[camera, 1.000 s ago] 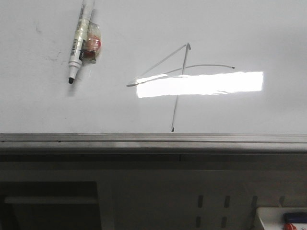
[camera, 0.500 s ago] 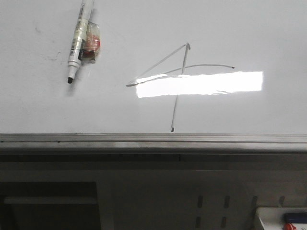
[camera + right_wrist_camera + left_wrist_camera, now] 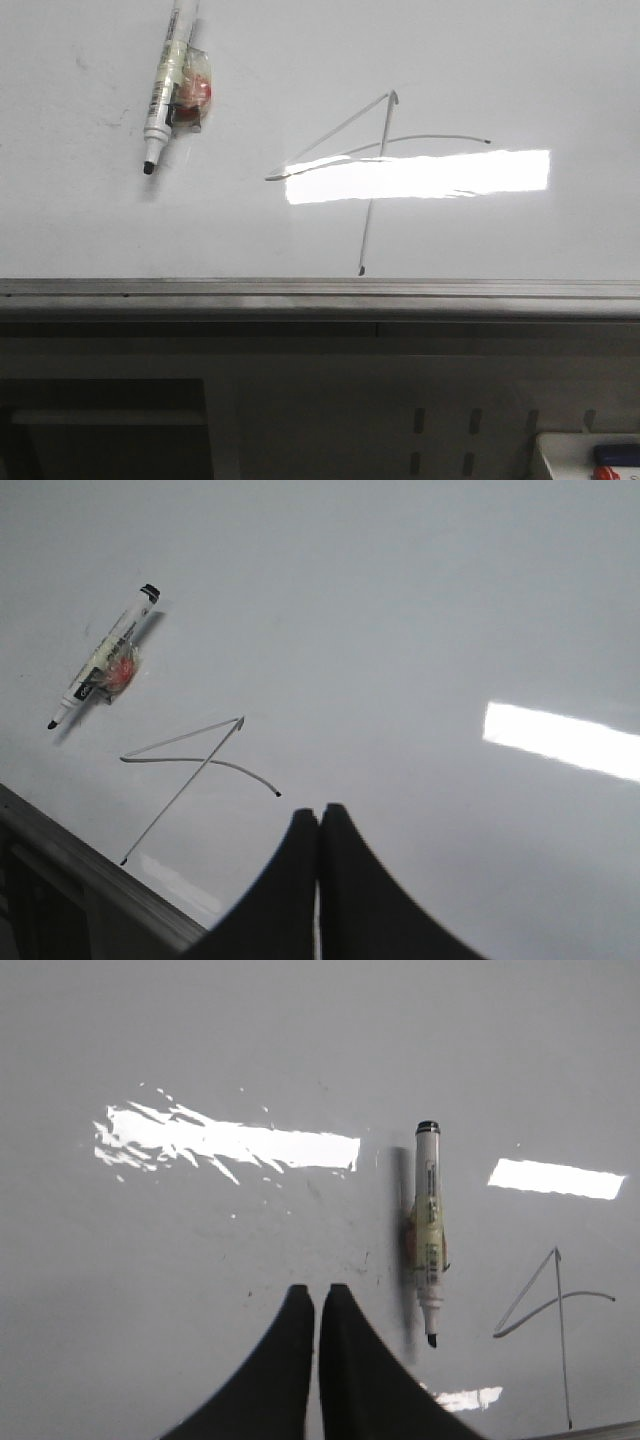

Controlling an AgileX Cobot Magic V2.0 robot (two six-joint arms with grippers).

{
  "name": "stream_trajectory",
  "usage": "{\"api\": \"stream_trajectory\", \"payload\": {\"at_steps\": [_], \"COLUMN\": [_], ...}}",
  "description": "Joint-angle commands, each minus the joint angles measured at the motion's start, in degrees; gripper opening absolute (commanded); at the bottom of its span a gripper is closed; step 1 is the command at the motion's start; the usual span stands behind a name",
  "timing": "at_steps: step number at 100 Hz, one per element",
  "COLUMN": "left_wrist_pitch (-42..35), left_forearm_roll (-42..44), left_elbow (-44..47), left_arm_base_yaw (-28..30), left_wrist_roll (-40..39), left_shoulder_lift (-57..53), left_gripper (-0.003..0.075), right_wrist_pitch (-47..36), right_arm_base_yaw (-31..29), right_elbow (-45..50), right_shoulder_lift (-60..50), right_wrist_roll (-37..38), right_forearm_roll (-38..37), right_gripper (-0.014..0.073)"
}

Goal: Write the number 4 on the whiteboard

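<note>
Now | number 4 (image 3: pixel 375 165) drawn mid whiteboard (image 3: pixel 80 230), stem ending just above the near rail | marker (image 3: pixel 165 90) lying uncapped, well left of it | left gripper (image 3: pixel 316 1295) and right gripper (image 3: pixel 319 815) both empty, fingers pressed together | risk: right arm passing low could smear the wet crossbar.

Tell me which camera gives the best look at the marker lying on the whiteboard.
The left wrist view: the marker shows whole, uncapped tip to end cap, with its label. The front view cuts off its rear end at the frame edge. The right wrist view shows it whole but small and far off.
</note>
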Motion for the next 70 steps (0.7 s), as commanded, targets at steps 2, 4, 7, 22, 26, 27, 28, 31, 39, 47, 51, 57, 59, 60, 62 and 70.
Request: {"api": "stream_trajectory", "payload": {"at_steps": [2, 4, 7, 22, 26, 27, 28, 31, 39, 47, 51, 57, 59, 60, 62, 70], "left_wrist_pitch": [-1.85, -2.59, -2.88, 4.36, 6.75, 7.42, 7.75, 9.07, 11.7, 15.47, 17.71, 21.99, 23.54, 24.11, 25.82, 32.17], "left_forearm_roll": [3.22, 3.39, 3.66, 8.78, 10.51, 10.65, 10.75, 10.89, 10.89, 18.17, 29.38, 45.72, 51.48, 53.33, 58.52, 72.73], "left_elbow": [0.31, 0.86, 1.6, 4.95, 5.49, 5.59, 5.6, 5.68, 5.82, 5.82, 5.82, 5.82, 5.82, 5.82, 5.82, 5.95], "left_arm_base_yaw": [1.0, 1.62, 2.67, 12.4, 15.61, 16.15, 16.69, 18.87, 24.97, 30.39, 32.89, 37.35, 38.83, 39.31, 41.19, 45.49], "left_wrist_roll": [0.41, 0.41, 0.87, 3.07, 3.07, 3.07, 3.07, 3.07, 3.07, 0.13, -7.35, -22.13, -28.17, -32.18, -37.89, -53.48], "left_shoulder_lift": [-0.43, -0.79, -1.58, -6.5, -8.2, -8.5, -9.08, -9.92, -12.59, -14.18, -14.69, -14.96, -15.01, -15.01, -15.09, -15.09], "left_gripper": [-0.002, -0.002, -0.002, -0.002, -0.002, -0.002, -0.002, -0.002, -0.002, -0.002, -0.002, -0.002, -0.002, -0.002, -0.002, -0.002], "right_wrist_pitch": [-2.02, -2.02, -2.02, -2.02, -2.02, -2.02, -2.02, -2.02, -2.02, -2.02, -2.02, -2.02, -2.02, -2.02, -2.02, -2.02], "right_arm_base_yaw": [0.0, 0.0, 0.0, 0.0, 0.0, 0.0, 0.0, 0.0, 0.0, 0.0, 0.0, 0.0, 0.0, 0.0, 0.0, 0.0], "right_elbow": [-1.32, -1.32, -1.32, -1.32, -1.32, -1.32, -1.32, -1.32, -1.32, -1.32, -1.32, -1.32, -1.32, -1.32, -1.32, -1.32], "right_shoulder_lift": [0.82, 0.82, 0.82, 0.82, 0.82, 0.82, 0.82, 0.82, 0.82, 0.82, 0.82, 0.82, 0.82, 0.82, 0.82, 0.82], "right_wrist_roll": [0.18, 0.18, 0.18, 0.18, 0.18, 0.18, 0.18, 0.18, 0.18, 0.18, 0.18, 0.18, 0.18, 0.18, 0.18, 0.18], "right_forearm_roll": [-3.4, -3.4, -3.4, -3.4, -3.4, -3.4, -3.4, -3.4, -3.4, -3.4, -3.4, -3.4, -3.4, -3.4, -3.4, -3.4], "right_gripper": [-0.0066, -0.0066, -0.0066, -0.0066, -0.0066, -0.0066, -0.0066, -0.0066, -0.0066, -0.0066, -0.0066, -0.0066, -0.0066, -0.0066, -0.0066, -0.0066]}}
